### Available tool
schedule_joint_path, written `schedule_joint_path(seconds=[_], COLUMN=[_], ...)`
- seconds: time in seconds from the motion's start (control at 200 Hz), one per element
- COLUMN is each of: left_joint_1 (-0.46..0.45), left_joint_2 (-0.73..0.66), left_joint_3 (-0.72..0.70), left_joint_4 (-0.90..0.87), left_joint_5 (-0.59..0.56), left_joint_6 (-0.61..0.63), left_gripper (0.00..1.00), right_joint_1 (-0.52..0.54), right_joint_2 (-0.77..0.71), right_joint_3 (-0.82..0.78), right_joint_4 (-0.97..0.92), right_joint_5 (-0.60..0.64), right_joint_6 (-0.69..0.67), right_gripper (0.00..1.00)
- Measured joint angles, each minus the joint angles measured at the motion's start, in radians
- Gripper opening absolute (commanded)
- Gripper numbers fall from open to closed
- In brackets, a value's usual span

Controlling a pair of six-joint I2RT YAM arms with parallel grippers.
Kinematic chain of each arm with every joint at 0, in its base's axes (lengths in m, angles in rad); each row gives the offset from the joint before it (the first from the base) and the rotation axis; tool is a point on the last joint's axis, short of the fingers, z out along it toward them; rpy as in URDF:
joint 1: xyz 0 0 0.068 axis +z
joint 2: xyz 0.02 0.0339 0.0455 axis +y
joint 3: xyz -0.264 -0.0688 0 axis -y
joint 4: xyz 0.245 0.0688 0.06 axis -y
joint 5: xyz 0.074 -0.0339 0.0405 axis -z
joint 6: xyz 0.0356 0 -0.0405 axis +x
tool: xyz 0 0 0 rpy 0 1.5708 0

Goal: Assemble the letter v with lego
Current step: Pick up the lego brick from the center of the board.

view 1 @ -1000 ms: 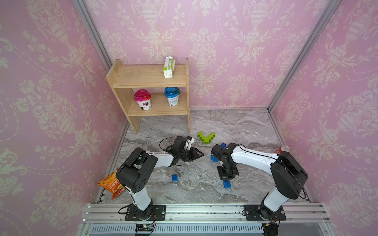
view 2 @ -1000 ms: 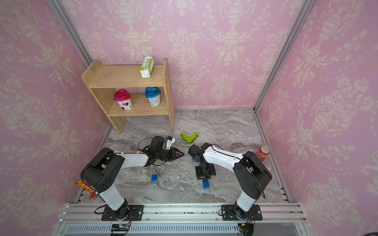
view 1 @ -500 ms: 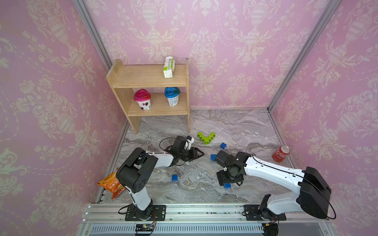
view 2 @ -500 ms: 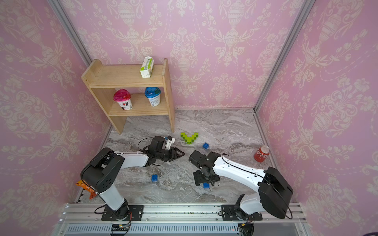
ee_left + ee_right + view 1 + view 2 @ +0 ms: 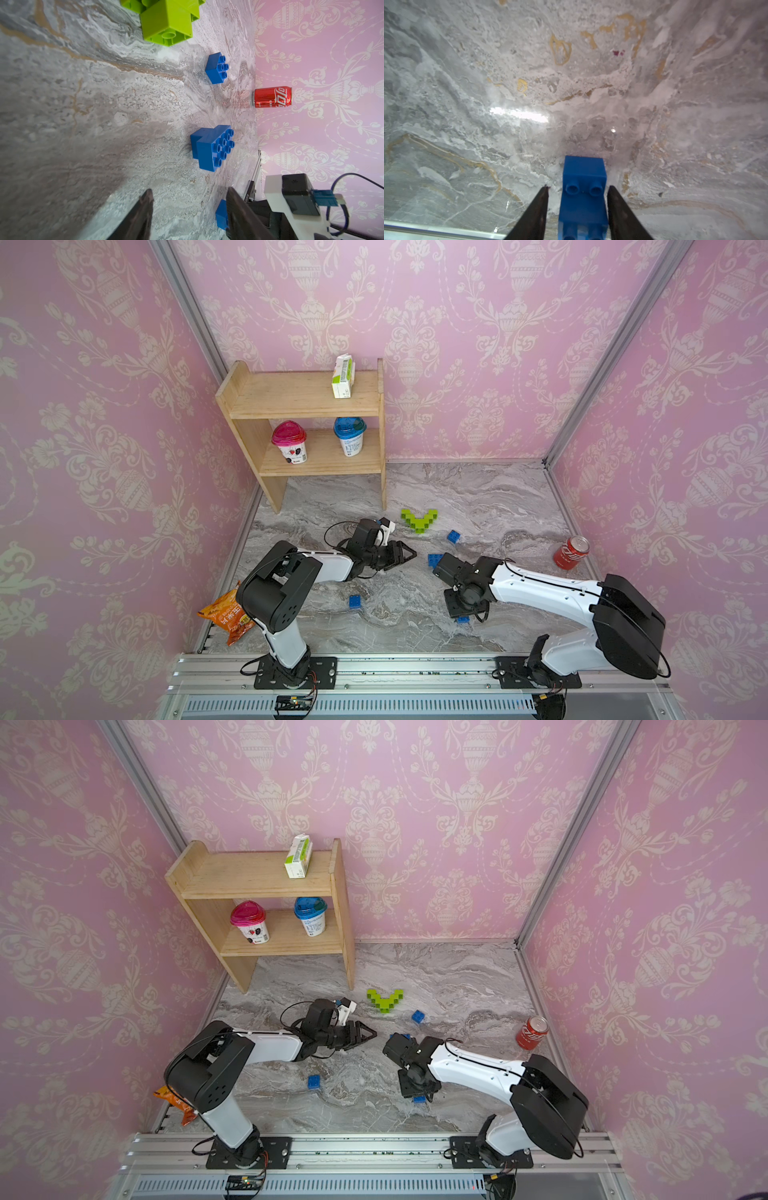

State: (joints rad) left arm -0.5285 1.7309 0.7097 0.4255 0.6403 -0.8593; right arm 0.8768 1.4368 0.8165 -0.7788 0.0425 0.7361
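On the marble table (image 5: 478, 497), the lime-green V (image 5: 419, 520) is lying toward the back, looking complete. The left gripper (image 5: 188, 189), half-open and empty, is hovering near it, so a careless sweep is risking knocking it apart. The right gripper (image 5: 577, 187) is straddling a small blue brick (image 5: 583, 172) near the front rail, jaws narrowly parted with a gap on one side. Closing off-centre is risking twisting or flicking it away. Against a second ago, the right arm is reaching nearer the rail, uncovering the soda can (image 5: 571, 551), and the left jaws are standing wider.
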Motion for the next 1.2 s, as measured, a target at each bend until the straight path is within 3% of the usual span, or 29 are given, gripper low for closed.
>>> schedule_joint_path(seconds=[0.22,0.41,0.585,0.69,0.966,1.076,1.201], left_joint_1=[0.0,-0.002,-0.013,-0.022,-0.03,-0.027,-0.02], left_joint_2=[0.0,0.0,0.0,0.0,0.018,0.019,0.019], left_joint_3=[0.0,0.0,0.0,0.0,0.0,0.0,-0.003], left_joint_4=[0.003,0.003,0.004,0.016,0.066,0.076,0.09], left_joint_5=[0.0,0.0,-0.001,-0.003,-0.003,-0.003,-0.006], left_joint_6=[-0.003,-0.004,-0.01,-0.022,-0.052,-0.059,-0.064], left_gripper=[0.57,0.57,0.57,0.57,0.57,0.57,0.58], right_joint_1=[0.0,-0.003,-0.007,-0.022,-0.312,-0.394,-0.412], right_joint_2=[0.002,-0.001,-0.001,-0.003,-0.077,-0.018,0.109], right_joint_3=[-0.033,-0.056,-0.057,-0.057,0.001,0.079,0.174], right_joint_4=[0.015,0.016,0.031,0.031,-0.011,-0.004,0.029], right_joint_5=[-0.001,-0.002,-0.007,-0.009,0.017,0.025,0.026], right_joint_6=[0.005,0.01,0.013,0.009,-0.056,-0.119,-0.184], right_gripper=[0.52,0.47,0.28,0.23,0.21,0.2,0.2])
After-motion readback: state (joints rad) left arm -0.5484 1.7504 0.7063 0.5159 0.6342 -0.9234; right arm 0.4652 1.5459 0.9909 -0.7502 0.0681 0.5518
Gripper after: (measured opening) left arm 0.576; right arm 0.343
